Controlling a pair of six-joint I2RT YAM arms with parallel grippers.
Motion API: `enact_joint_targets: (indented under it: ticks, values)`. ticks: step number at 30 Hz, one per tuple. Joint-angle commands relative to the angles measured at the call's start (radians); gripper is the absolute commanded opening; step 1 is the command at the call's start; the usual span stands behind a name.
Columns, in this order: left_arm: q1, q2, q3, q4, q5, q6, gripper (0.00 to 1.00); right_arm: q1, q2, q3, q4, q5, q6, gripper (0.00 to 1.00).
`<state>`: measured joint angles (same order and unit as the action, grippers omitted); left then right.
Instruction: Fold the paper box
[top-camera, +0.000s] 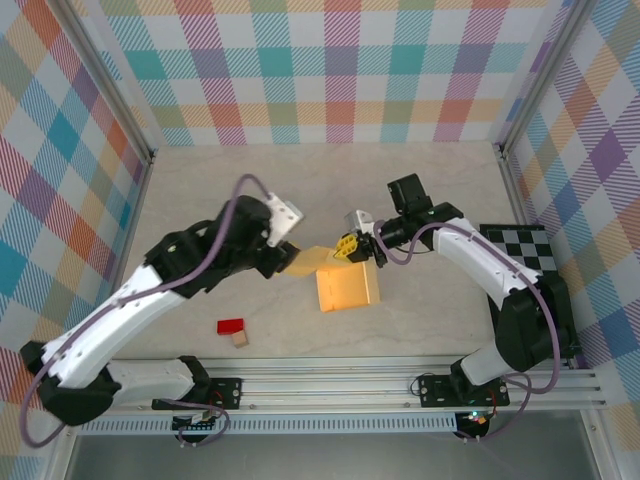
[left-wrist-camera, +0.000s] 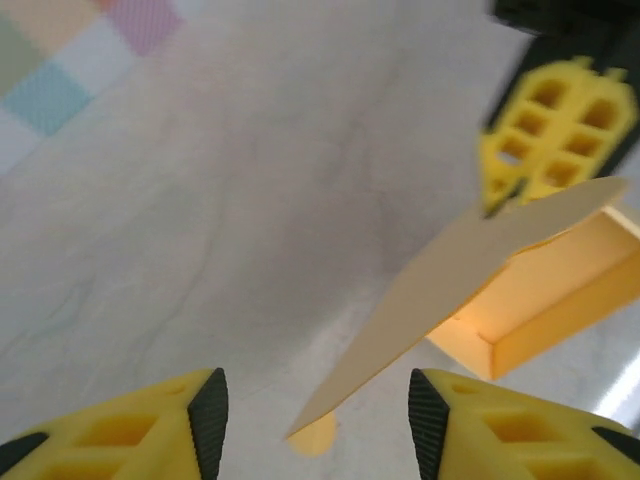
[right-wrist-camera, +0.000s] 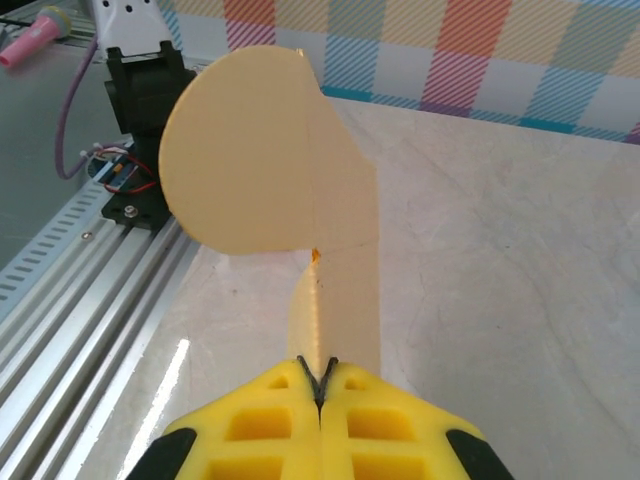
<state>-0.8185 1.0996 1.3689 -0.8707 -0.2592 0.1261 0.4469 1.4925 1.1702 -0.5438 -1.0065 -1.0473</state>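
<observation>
- Pressed together at the right tool (right-wrist-camera: 320, 375), pinching a pale raised flap of the paper box (top-camera: 348, 288) between the yellow fingertips.
- Spread apart at the left tool (left-wrist-camera: 312, 400), both black pads (left-wrist-camera: 208, 415) clear of the card, with the thin edge of that same flap pointing into the gap from 2 o'clock.
- Seen from above, near the middle of the surface (top-camera: 420, 180): box body at 6 o'clock of the right tool and 4 o'clock of the left tool, flap lifted off its 11 o'clock corner.
- In the left wrist view, low walls and an orange inside.
- Well apart, at 8 o'clock of the box: 1 small red block (top-camera: 230, 326), with 1 tan wooden cube (top-camera: 240, 340) just beside it at 5 o'clock.
- At 3 o'clock of the right tool, a black-and-white checkered board (top-camera: 525, 245) by the surface edge.
</observation>
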Motion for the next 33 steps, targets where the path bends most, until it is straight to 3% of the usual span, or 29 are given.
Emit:
enact_joint_targets:
  ticks: [1,6,9,14,20,28,33]
  values:
    - [0.122,-0.12,-0.127,0.125,-0.112,-0.31,0.61,-0.029,-0.035,-0.026,0.081,-0.049,0.018,0.0]
    - [0.323,-0.067,-0.216,0.045,-0.012,-0.663,0.75,-0.047,-0.044,-0.081,0.226,-0.04,0.081,0.0]
    - [0.389,0.025,-0.178,0.033,0.042,-0.767,0.99,-0.046,-0.053,-0.163,0.405,-0.01,0.144,0.0]
    - [0.442,0.188,-0.071,0.054,0.07,-0.837,1.0,-0.046,-0.05,-0.293,0.683,-0.026,0.262,0.0]
    - [0.443,0.39,0.041,0.074,0.233,-0.868,1.0,-0.043,-0.01,-0.385,0.915,0.034,0.34,0.0]
    - [0.408,0.589,0.147,0.116,0.4,-0.867,1.0,-0.04,0.032,-0.387,0.933,0.004,0.318,0.0]
    - [0.398,0.717,0.271,0.099,0.424,-0.751,0.99,-0.04,0.043,-0.379,0.895,-0.019,0.293,0.0]
